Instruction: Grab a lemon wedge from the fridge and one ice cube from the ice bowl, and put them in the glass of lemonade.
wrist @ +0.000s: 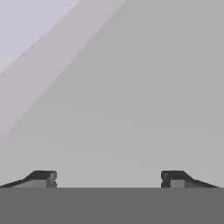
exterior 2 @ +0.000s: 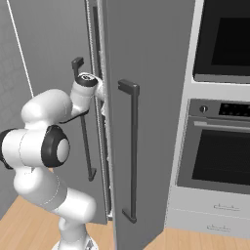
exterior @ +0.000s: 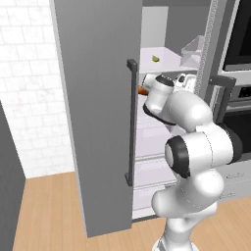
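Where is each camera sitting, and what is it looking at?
Left base view: behind the arm on its left, looking into the tall grey fridge at a tiny yellow-green lemon wedge; white arm lower right.
Right base view: behind on the right, facing the fridge door and oven; arm lower left.
Hand view: on the hand, facing plain grey; open gripper.
Both base views share the fridge.

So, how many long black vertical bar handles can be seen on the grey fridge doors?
2: one on the open left door, one on the closed right door. The fridge may hide others.
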Robot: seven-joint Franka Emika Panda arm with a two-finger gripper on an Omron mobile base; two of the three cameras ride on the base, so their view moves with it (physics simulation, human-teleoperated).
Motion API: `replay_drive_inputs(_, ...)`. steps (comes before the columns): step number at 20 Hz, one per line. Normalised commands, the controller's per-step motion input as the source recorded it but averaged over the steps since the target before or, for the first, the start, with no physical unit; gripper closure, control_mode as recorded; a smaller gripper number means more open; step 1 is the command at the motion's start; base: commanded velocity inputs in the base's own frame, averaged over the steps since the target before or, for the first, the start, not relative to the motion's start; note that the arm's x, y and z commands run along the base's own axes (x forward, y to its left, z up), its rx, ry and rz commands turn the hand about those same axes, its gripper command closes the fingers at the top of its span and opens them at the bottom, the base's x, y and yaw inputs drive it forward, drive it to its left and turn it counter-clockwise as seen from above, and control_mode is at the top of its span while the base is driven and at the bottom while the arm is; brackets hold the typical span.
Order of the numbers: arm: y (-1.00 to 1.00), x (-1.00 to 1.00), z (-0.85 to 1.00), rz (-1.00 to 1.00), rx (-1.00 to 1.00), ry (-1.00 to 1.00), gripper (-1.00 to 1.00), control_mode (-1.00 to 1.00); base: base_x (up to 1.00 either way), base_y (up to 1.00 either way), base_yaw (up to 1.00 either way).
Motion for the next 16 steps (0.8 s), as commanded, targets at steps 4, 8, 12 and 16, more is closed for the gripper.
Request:
replay_drive_inputs(4,-1.0,-0.34,0.0,-0.2,0.0,0.08,-1.0,-1.0,0.0,0.0,0.0)
replay_drive_inputs(8,-1.0,-0.5,0.0,-0.19,0.0,0.03,-1.0,-1.0,0.0,0.0,0.0)
replay_drive_inputs(12,-1.0,-0.36,0.0,-0.14,0.0,0.0,-1.0,-1.0,0.0,0.0,0.0)
replay_drive_inputs(16,-0.84,-0.22,0.0,-0.09,0.0,0.0,-1.0,-1.0,0.0,0.0,0.0)
